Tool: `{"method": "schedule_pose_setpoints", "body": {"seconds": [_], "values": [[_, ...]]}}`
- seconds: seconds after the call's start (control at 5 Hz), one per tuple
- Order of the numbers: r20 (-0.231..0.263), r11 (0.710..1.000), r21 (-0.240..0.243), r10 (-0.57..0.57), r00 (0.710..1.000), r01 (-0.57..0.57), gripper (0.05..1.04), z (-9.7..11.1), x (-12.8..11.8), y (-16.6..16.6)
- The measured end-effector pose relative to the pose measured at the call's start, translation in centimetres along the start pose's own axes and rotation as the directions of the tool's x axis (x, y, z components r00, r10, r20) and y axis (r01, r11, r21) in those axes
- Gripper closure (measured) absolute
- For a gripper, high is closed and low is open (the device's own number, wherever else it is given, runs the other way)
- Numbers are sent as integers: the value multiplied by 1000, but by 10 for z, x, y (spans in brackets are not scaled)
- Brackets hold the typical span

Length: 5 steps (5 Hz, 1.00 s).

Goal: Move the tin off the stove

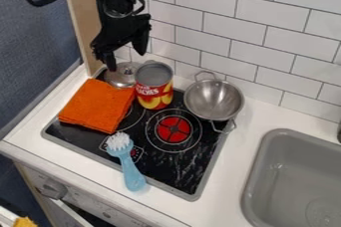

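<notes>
The gripper (126, 57) hangs over the back left corner of the stove, its two fingers spread apart with nothing held between them. Just below and to its right stands the tin (154, 91), upright on the black stove (176, 171), with a red and yellow label and a grey top. The gripper is above and behind a silver pot lid (123, 75) that lies to the left of the tin.
A folded orange cloth (98, 105) lies left of the tin, and a metal colander (214, 99) sits to its right. A blue brush (127, 164) crosses the stove's front edge. The grey sink (266, 159) is at the right, with white counter (230, 164) between.
</notes>
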<state>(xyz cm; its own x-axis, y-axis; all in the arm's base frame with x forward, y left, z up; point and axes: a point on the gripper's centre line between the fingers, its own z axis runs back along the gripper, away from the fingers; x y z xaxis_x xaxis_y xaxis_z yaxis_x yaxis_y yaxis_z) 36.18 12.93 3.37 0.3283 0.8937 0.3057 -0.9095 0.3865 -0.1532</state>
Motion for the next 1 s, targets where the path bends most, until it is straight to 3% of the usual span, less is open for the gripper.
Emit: {"method": "schedule_pose_setpoints", "body": {"seconds": [0.2, 0.6, 1.0], "values": [[-1, 1000, -4, 9, 1000, -9, 83, -14, 16, -13], [-45, 999, 22, -43, 998, 44, 83, -47, 16, -22], [-91, 994, -9, -112, 990, 112, 84, -51, 8, -31]]}}
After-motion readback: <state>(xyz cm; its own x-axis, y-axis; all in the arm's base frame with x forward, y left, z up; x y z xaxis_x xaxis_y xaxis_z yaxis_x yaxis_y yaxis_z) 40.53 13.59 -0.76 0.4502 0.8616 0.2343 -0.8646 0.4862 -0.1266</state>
